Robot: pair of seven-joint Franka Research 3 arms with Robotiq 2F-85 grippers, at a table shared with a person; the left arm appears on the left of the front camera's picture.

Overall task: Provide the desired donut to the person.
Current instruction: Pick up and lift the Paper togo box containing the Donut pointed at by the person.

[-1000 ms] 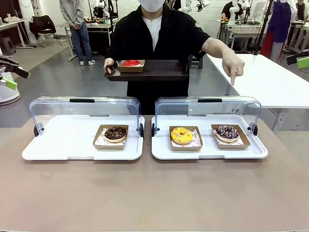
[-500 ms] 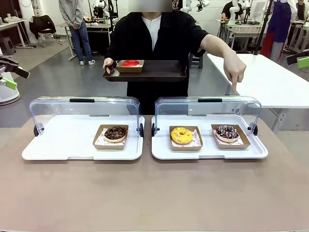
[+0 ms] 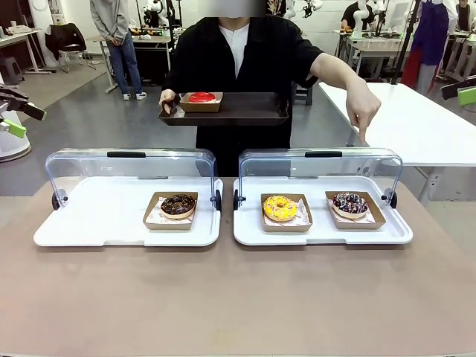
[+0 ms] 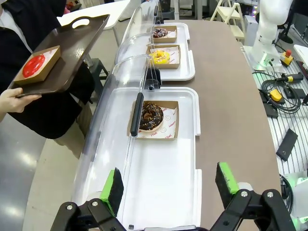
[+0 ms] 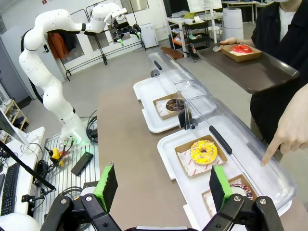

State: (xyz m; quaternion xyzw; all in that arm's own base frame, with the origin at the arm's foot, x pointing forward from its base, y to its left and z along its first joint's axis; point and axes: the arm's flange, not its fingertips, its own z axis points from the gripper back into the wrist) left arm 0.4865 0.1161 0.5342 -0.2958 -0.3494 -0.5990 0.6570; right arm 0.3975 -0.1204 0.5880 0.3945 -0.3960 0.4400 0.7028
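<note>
sprinkled donut (image 3: 349, 202) (person (image 3: 238, 52) pointing at it) | well clear of right pincer (image 5: 163, 178), spread | left pincer (image 4: 169, 175), spread

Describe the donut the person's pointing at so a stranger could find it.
On the brown table, find the right-hand white tray with the clear lid. Its right-hand cardboard box holds the dark chocolate donut with pale sprinkles; its neighbour is a bright yellow donut, and the chocolate donut in the left tray sits alone.

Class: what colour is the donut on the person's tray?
Red donut, clearest in the left wrist view.
</note>
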